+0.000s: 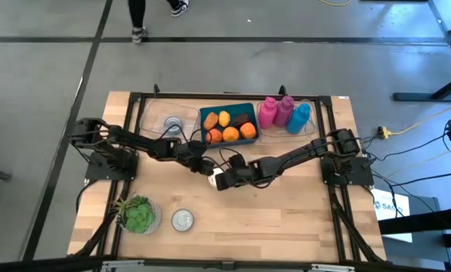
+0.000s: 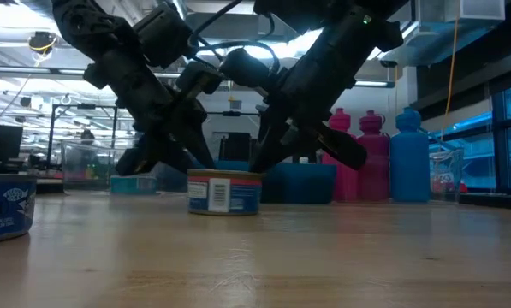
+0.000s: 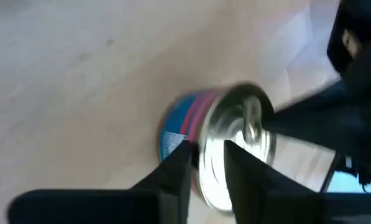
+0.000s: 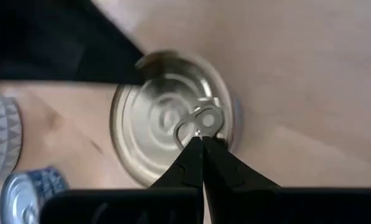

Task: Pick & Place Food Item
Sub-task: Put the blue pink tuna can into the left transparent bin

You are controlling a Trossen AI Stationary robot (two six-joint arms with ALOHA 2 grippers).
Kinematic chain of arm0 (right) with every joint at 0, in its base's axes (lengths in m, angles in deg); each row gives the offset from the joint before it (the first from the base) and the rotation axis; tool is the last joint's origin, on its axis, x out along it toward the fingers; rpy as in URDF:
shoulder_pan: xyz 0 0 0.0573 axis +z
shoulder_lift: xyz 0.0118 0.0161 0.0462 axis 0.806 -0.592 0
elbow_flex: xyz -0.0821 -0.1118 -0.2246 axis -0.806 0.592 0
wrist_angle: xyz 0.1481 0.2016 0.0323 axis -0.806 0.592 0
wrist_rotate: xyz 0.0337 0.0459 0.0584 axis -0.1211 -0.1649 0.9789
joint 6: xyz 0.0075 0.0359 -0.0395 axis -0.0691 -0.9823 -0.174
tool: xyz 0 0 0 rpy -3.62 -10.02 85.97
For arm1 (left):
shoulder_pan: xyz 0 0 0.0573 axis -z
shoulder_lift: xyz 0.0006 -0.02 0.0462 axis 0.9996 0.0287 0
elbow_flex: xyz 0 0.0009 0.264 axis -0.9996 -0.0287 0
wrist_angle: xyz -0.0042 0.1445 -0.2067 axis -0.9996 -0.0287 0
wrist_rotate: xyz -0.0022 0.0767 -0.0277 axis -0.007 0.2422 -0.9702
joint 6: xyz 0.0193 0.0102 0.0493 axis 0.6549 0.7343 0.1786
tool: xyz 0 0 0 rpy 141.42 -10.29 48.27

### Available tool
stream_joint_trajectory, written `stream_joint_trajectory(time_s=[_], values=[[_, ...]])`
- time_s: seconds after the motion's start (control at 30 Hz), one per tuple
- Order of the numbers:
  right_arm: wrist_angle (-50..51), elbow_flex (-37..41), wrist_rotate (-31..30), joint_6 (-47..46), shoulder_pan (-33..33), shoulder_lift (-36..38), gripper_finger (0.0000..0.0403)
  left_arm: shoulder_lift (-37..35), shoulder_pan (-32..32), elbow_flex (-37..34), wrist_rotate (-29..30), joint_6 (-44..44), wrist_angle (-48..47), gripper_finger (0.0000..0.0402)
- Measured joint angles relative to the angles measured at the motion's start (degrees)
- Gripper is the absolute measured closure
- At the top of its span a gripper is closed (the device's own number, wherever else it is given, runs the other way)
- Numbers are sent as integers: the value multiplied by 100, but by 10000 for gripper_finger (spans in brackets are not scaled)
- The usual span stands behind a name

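A tin can point(image 1: 218, 180) with a blue and red label and a silver pull-tab lid stands upright on its base at the middle of the wooden table, also seen in the low view point(image 2: 225, 191). My left gripper point(image 3: 210, 163) comes at it from the table's left and straddles the can's rim. My right gripper point(image 4: 201, 142) comes from the right, slanting down, shut, its tips at the pull tab point(image 4: 197, 121) on the lid point(image 4: 160, 115). My left gripper has the can's rim point(image 3: 207, 155) between its two fingers, one on the labelled outer wall point(image 3: 173, 134) and one on the lid, slanting down from the table's left. The can stays on the table. My right gripper's shut fingertips point(image 4: 194, 152) touch the ring end of the pull tab from above at a slant; whether the tab is pinched does not show.
A blue tray point(image 1: 229, 125) of oranges and other food sits at the far edge, with pink bottles point(image 1: 274, 112) and a blue bottle point(image 1: 299, 117) to its right. A second can point(image 1: 182, 220) and a potted plant point(image 1: 138, 215) stand near the front left.
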Motion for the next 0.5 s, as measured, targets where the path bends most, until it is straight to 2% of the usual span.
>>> stream_joint_trajectory(time_s=[0.1, 0.23, 0.5], values=[[17, 5, -237, -2, 1, -4, 403, -114, -58, 5, -85, 14, -163, 288], [32, 9, -264, 0, -21, -4, 403, -189, -151, 11, -255, 44, -233, 249], [-1, 11, -259, 0, -14, 7, 403, -192, -174, 22, -304, -34, -311, 208]])
